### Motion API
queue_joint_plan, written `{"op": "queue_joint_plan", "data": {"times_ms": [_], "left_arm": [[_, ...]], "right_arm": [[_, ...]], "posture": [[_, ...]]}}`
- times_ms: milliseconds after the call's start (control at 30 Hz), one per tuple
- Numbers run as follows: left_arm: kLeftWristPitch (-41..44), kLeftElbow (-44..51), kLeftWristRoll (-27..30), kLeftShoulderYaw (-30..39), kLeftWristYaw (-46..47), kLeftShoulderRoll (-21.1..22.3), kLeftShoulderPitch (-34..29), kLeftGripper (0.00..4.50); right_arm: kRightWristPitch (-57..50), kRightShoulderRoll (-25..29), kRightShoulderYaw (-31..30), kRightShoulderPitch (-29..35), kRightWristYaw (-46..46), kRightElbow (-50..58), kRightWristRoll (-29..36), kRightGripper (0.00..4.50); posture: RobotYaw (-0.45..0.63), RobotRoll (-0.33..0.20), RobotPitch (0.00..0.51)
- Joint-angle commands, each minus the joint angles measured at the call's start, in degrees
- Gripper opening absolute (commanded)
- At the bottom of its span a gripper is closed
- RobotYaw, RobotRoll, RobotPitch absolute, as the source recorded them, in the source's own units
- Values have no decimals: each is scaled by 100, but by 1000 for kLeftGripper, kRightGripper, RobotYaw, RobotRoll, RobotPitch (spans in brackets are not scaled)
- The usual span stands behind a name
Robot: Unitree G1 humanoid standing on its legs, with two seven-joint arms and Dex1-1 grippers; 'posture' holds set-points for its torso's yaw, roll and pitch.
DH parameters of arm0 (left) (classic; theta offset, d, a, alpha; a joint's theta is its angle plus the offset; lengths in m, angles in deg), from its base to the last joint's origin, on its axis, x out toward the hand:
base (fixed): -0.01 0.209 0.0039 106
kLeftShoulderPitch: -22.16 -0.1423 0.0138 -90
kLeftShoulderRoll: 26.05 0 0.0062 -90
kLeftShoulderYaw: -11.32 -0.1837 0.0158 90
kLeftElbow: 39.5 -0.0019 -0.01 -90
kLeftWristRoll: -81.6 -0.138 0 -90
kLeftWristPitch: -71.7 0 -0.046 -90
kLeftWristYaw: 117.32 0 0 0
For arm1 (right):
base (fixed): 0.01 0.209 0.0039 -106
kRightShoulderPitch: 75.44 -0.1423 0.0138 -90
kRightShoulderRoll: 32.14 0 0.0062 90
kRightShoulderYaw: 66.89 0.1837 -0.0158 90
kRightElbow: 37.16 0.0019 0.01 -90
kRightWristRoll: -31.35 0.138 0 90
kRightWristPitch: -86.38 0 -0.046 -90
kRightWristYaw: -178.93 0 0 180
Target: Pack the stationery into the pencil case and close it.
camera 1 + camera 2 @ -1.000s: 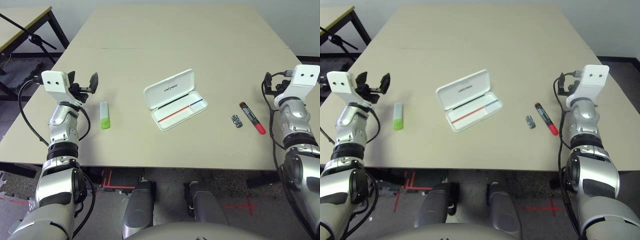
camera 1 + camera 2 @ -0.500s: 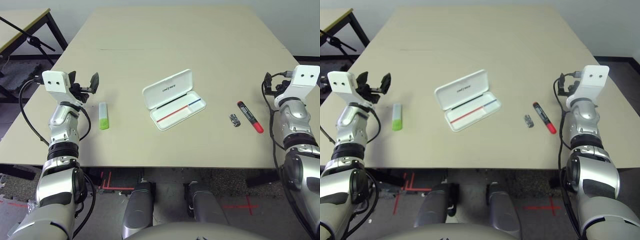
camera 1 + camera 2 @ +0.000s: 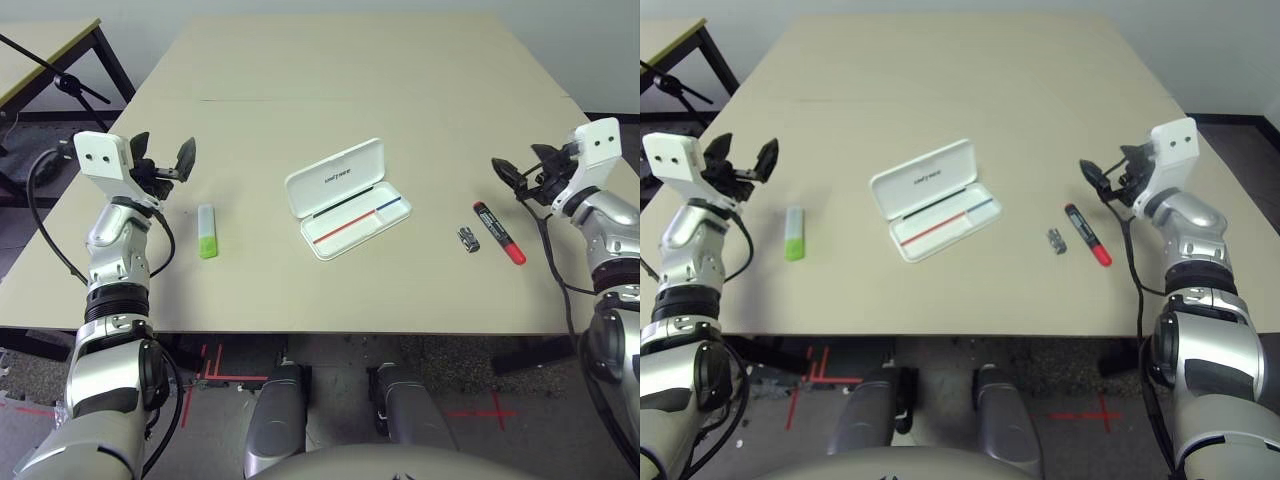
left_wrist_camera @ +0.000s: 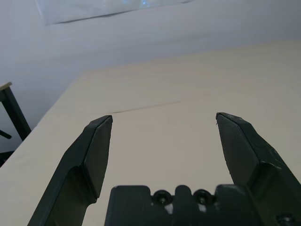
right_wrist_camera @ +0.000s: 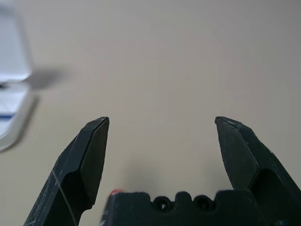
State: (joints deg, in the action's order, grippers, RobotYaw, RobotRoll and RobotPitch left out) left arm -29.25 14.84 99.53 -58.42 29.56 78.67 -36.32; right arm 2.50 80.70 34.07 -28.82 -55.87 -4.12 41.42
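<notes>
The jaws of the left gripper are standing wide apart with nothing between them, and those of the right gripper are likewise spreading wide around empty air. The left gripper is hovering over the left part of the table, just beyond the lime-green-and-white stick, which is lying with its green end toward the robot. The right gripper is hanging on the far side of the red marker, near it but not touching. The marker is lying aslant, its red end nearer the robot, and the small dark silvery piece is resting just beside it, on the side toward the case. Between the stick and the silvery piece, the white pencil case is lying open, its "UNITREE" lid leaning back on the far side and a red and blue stripe running along the inside of its empty tray.
</notes>
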Motion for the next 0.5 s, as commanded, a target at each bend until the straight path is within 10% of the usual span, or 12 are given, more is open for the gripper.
{"op": "queue_joint_plan", "data": {"times_ms": [33,500], "left_arm": [[573,681,250,-119,-451,124,-386,4437],[3647,5349,1616,-1241,-2493,1510,-2791,4437]], "right_arm": [[-139,176,-269,102,-583,205,-118,4500],[-111,392,-556,93,-1010,187,-338,4500]], "posture": [[65,0,104],[77,0,85]]}}
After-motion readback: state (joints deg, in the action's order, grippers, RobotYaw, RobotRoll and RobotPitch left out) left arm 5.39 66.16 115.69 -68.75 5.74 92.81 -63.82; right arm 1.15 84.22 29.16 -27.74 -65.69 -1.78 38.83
